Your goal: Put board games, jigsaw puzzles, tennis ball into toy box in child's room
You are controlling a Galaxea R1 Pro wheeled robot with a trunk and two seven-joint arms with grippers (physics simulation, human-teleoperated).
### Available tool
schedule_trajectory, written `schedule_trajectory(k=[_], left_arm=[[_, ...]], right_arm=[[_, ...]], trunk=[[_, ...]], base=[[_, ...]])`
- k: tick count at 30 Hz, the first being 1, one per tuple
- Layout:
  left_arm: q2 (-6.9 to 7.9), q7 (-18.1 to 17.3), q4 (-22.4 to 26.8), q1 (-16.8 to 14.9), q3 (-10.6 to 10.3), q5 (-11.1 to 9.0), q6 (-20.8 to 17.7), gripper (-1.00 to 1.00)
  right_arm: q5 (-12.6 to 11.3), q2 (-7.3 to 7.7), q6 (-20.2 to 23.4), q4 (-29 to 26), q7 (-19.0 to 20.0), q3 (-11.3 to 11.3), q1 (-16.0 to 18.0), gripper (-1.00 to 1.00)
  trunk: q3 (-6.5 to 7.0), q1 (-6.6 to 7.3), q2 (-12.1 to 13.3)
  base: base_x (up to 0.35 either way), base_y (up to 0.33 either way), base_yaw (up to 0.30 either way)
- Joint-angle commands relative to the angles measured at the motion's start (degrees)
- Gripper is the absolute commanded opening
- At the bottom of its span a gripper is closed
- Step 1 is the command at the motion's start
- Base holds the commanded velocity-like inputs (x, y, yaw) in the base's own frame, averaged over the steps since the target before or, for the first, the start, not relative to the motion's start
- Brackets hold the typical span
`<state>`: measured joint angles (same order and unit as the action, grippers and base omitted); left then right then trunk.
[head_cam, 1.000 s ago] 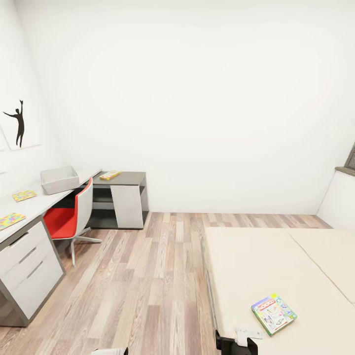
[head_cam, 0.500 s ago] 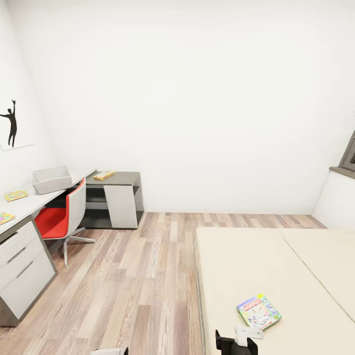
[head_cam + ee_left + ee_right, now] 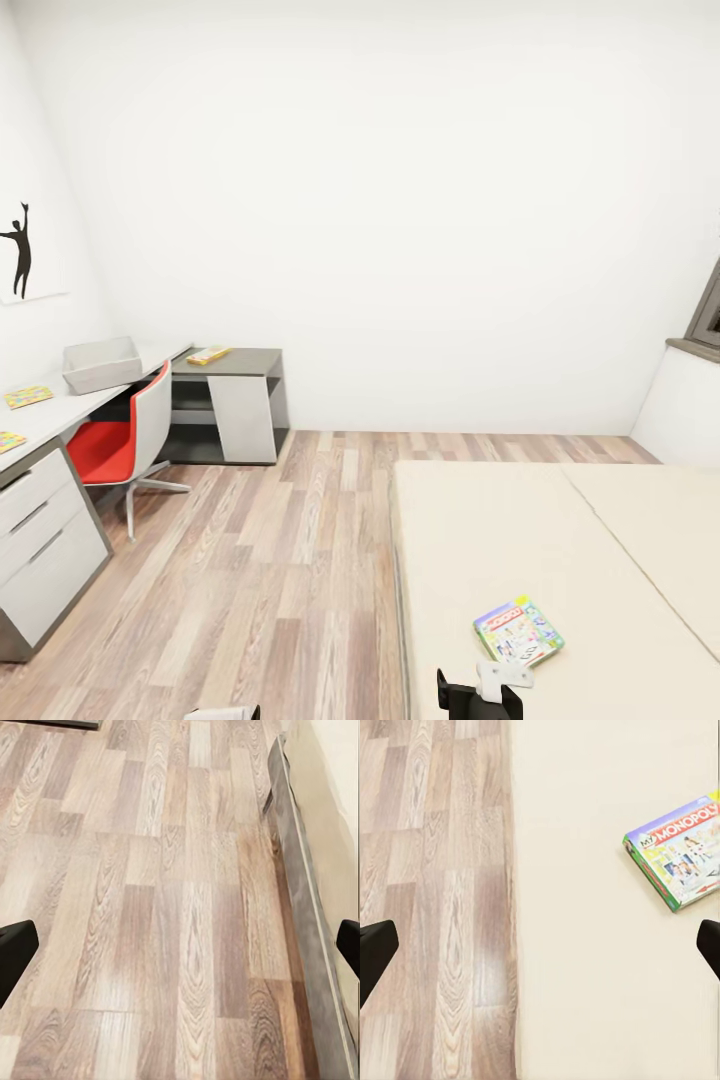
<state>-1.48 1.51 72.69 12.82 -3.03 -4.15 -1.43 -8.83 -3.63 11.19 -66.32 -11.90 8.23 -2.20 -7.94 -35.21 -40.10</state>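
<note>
Along the left wall we see the long pale grey-white table, with two thin multicoloured jigsaw puzzle squares near its front end and the light grey open-topped toy box further along. A flat yellow board game box lies where the table meets the lower dark-grey cabinet top. A red and white swivel chair is tucked under the table. We cannot make out the tennis ball.

Across the wood-plank floor stands the low bed with its plain cream mattress. On it, near the foot, lies the flat green-edged Monopoly board game box, just beyond the right gripper.

The left gripper hangs spread wide over the floor beside the bed's dark grey frame, holding nothing. The right gripper is also spread wide and empty, above the mattress edge, with the game box off to one side of its line.

We judge the step in hand to be reaching that box. To do it well, we should bring the right gripper over until the box sits between its fingers, turn the wrist square to a long edge, and descend slowly, since a thin box on a soft mattress gives little to grip and may slide away.
</note>
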Motion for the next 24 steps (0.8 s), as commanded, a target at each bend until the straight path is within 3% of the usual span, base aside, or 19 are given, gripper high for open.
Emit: schedule_trajectory(k=[1, 11, 24], left_arm=[[0.03, 0.2, 0.1, 0.0, -0.1, -0.4, -0.2, 1.00], [-0.01, 0.2, 0.1, 0.0, -0.1, -0.4, -0.2, 1.00], [0.03, 0.2, 0.1, 0.0, -0.1, -0.4, -0.2, 1.00]], right_arm=[[-0.5, 0.03, 0.2, -0.1, -0.4, 0.1, 0.0, 1.00], [-0.5, 0.03, 0.2, -0.1, -0.4, 0.1, 0.0, 1.00], [-0.5, 0.03, 0.2, -0.1, -0.4, 0.1, 0.0, 1.00]], trunk=[[-0.07, -0.02, -0.1], [-0.07, -0.02, -0.1], [-0.07, -0.02, -0.1]], base=[[0.000, -0.145, 0.000], [0.000, -0.149, 0.000], [0.000, -0.020, 0.000]])
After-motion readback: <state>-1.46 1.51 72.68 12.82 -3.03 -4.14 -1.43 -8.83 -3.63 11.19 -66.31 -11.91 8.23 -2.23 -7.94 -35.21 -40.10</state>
